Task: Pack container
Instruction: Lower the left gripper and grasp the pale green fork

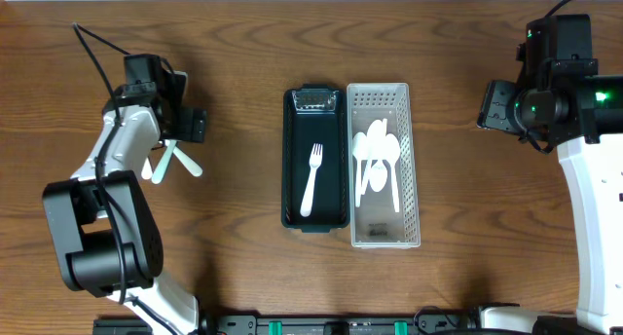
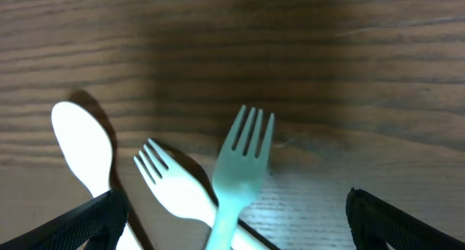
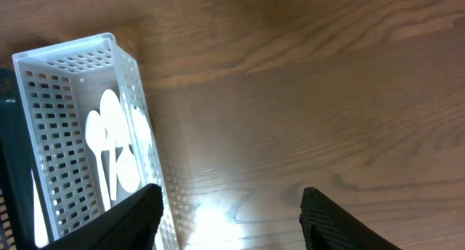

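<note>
A dark green tray (image 1: 292,160) holds one white fork (image 1: 311,179). Beside it a white perforated basket (image 1: 414,160) holds several white spoons (image 1: 375,155); the basket also shows in the right wrist view (image 3: 43,97). Loose white cutlery (image 1: 170,163) lies at the left. My left gripper (image 1: 180,130) is open just above it: in the left wrist view two forks (image 2: 243,163) (image 2: 171,184) and a spoon (image 2: 83,144) lie between the open fingers (image 2: 232,221). My right gripper (image 1: 492,106) is open and empty over bare table at the right (image 3: 229,217).
The wooden table (image 1: 243,62) stretches around the two containers. The left arm's base (image 1: 224,324) stands at the lower left, the right arm's white link (image 1: 594,208) along the right edge.
</note>
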